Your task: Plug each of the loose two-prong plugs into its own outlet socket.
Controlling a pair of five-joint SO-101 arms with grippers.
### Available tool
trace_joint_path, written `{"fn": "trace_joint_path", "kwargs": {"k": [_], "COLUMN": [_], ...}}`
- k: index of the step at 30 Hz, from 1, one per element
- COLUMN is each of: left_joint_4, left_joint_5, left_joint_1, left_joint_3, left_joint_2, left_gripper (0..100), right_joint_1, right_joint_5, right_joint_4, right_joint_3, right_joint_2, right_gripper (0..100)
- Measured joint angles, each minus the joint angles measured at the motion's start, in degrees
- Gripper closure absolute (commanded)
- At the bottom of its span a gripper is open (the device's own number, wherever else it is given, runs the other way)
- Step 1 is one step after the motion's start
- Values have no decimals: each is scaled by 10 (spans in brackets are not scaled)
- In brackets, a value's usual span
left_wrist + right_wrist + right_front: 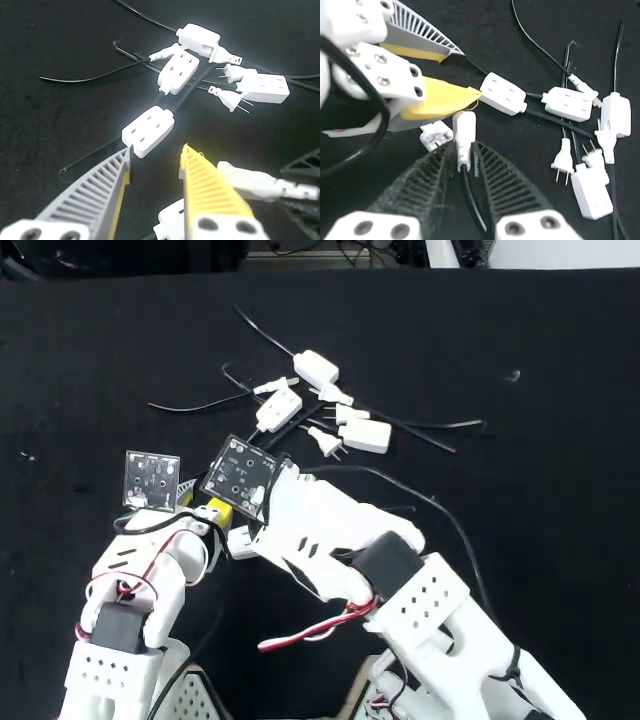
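My right gripper [465, 150] is shut on a white two-prong plug [465, 135], whose black cord runs back between the black fingers. The plug's front end lies against the yellow finger [442, 102] of my left gripper [156, 150], which is open. Just beyond the left fingertips lies a white outlet block [147, 130], also [503, 93] in the right wrist view. The held plug [260, 182] lies beside the yellow finger, short of that block. A loose plug [230, 100] and a second one [231, 73] lie farther off on the black table.
More white outlet blocks [278, 410] [316, 367] [365, 435] and thin black cords [420, 425] are tangled at the table's middle. A small white piece [436, 135] lies under the grippers. My left arm is at the front left, and my right arm reaches in from the front right; the far right of the cloth [540, 440] is bare.
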Motion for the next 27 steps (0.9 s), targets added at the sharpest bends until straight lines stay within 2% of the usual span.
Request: {"fn": "trace_joint_path", "kwargs": {"k": [5,10,14,21,27], "left_joint_4": [0,0,0,0,-11], "left_joint_5": [-2,-2,-1,-2,-2], "left_joint_1": [-10,-125,-207,-219,-219], "left_joint_3": [0,3,69,97,115], "left_joint_2": [1,0,2,0,1], "left_gripper": [830,829,830,830,830], "right_joint_1": [34,75,78,78,78], "right_joint_5": [-26,-103,-151,-239,-262], "right_joint_4": [17,47,55,55,85], "right_joint_3": [0,-1,-23,-72,-120], "right_joint_2": [1,67,154,270,289], "right_gripper": [988,988,988,988,988]}}
